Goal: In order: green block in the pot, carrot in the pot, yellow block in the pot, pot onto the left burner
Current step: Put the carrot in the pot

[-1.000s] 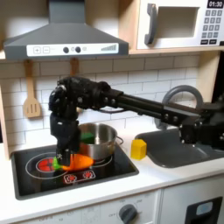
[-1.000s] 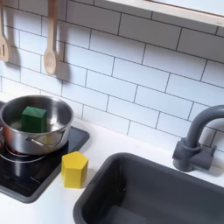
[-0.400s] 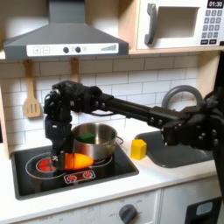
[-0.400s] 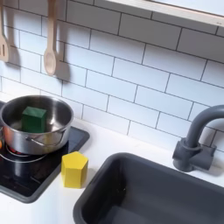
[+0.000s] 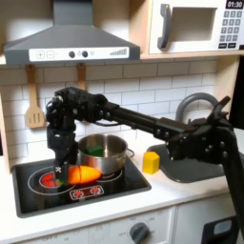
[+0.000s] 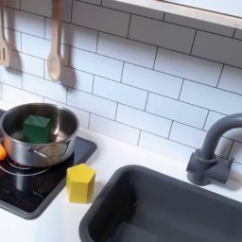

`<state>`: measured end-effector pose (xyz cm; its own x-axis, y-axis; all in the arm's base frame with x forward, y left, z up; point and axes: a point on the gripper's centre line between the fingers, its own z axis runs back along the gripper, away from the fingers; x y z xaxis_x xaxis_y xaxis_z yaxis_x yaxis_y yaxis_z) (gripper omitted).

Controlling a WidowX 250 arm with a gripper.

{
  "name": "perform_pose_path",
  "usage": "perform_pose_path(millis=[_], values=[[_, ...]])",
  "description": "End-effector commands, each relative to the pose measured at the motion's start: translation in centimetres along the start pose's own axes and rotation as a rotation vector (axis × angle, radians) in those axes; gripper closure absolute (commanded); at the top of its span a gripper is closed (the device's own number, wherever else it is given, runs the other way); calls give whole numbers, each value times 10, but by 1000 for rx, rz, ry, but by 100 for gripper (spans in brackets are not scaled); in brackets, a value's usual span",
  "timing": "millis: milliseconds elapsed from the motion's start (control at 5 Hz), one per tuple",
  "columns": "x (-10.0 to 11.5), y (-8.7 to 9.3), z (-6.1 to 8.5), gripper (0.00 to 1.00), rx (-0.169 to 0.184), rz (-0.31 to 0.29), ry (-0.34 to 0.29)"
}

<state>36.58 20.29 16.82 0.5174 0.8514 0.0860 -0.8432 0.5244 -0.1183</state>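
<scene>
In the first exterior view my gripper point(image 5: 64, 172) reaches down at the left of the cooktop. It is shut on the leafy end of the orange carrot point(image 5: 84, 174), which lies crosswise just in front of the silver pot point(image 5: 108, 152). The green block point(image 6: 38, 128) sits inside the pot point(image 6: 40, 142). A sliver of the carrot point(image 6: 2, 151) shows at the second exterior view's left edge. On the white counter, right of the pot, stands the yellow block point(image 5: 151, 161), also seen as the yellow block point(image 6: 80, 182). The left burner point(image 5: 45, 179) is partly hidden by my gripper.
A dark sink point(image 6: 161, 203) with a grey faucet point(image 6: 210, 151) lies to the right of the yellow block. Wooden utensils point(image 6: 55, 43) hang on the tiled wall. A range hood point(image 5: 71, 38) and a microwave point(image 5: 195, 27) hang overhead.
My gripper has shifted slightly to the left at the carrot's leafy end. The carrot still lies on the cooktop, and its edge now shows in the second exterior view.
</scene>
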Motion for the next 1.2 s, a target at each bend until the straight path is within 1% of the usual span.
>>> perform_pose_path(millis=[0,200,400,600,800,1000], values=[[-5,2,-6,0,6,1,6],[-9,5,-15,0,19,16,21],[-16,5,-25,0,50,61,44],[-19,1,-27,0,62,88,44],[-22,0,-29,100,69,98,40],[-26,2,-26,100,74,88,40]])
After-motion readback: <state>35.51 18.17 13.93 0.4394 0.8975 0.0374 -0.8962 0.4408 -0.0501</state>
